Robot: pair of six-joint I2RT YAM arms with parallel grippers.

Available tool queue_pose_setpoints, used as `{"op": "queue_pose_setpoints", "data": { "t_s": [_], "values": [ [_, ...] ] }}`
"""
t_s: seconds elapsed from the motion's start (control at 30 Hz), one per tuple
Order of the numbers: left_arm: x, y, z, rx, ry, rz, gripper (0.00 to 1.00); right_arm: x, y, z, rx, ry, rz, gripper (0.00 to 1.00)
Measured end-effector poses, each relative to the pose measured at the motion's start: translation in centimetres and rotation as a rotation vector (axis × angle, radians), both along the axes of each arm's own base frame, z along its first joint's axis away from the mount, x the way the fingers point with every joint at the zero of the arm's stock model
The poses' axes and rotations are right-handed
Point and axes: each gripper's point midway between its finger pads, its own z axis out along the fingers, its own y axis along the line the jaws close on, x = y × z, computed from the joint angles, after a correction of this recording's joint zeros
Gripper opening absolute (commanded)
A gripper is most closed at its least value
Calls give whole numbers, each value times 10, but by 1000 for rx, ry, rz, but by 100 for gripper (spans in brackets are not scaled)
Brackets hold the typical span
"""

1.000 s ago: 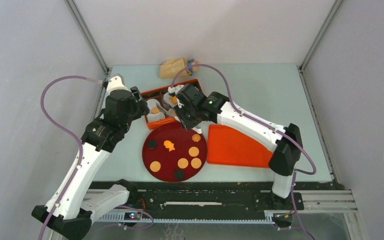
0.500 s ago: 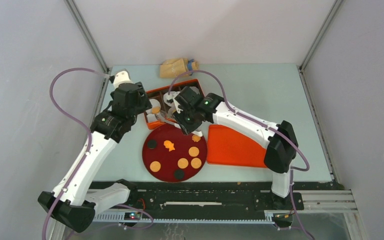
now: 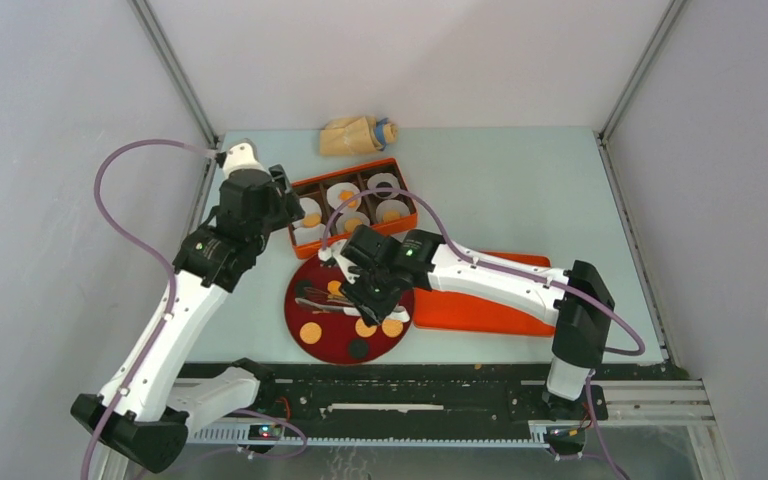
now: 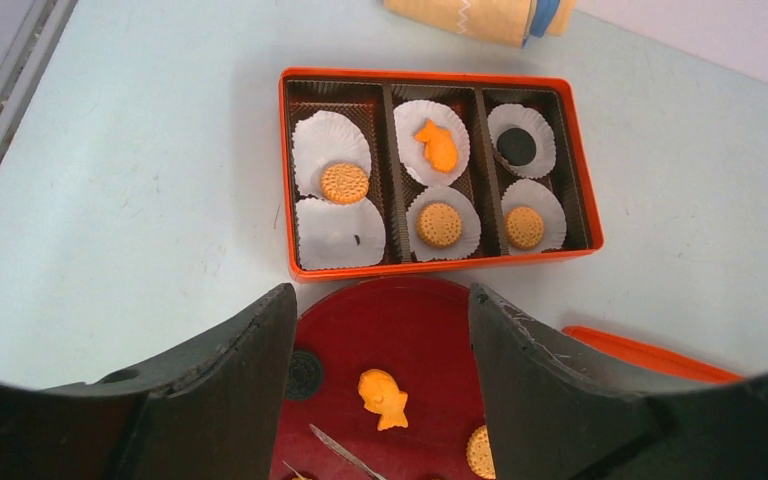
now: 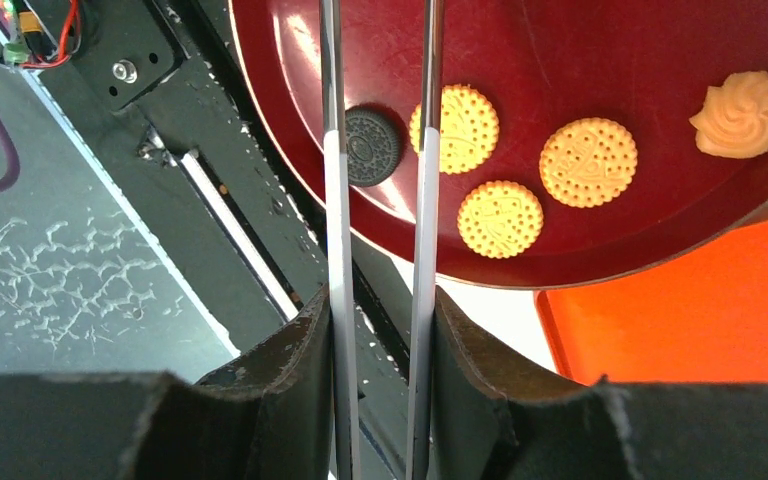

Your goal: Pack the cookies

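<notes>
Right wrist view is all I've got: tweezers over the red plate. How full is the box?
Observer: Five of six liners in the orange box are filled; the near-left liner has none.
Operator: Where's the left gripper?
Observer: The left gripper is up by the box's left end, jaws wide, holding nothing.
Operator: Any fish cookie left to pack?
Observer: One fish cookie lies on the red plate, with the tips of the tweezers close beside it.

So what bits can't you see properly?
- Top view: the right arm covers the middle of the plate, hiding whatever lies beneath.
- Right wrist view: the tweezers run off the top edge; their tips are unseen.
- Left wrist view: the left gripper's fingers hide the plate's sides.
</notes>
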Motion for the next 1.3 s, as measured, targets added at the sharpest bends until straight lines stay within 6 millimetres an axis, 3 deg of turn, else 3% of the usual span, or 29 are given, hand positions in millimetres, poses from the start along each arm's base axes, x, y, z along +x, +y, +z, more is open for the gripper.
{"op": "queue_pose_setpoints", "data": {
  "t_s": [0.47, 0.97, 1.3],
  "values": [
    [-19, 9, 20, -26, -60, 2, 70, 18, 3, -39, -68, 33, -47, 41],
    [-22, 10, 20, -25, -59, 2, 71, 28, 13, -31, -35, 23, -61, 49],
    [-25, 11, 24, -31, -72, 2, 72, 31, 24, -47, -69, 48, -55, 49]
  ]
}}
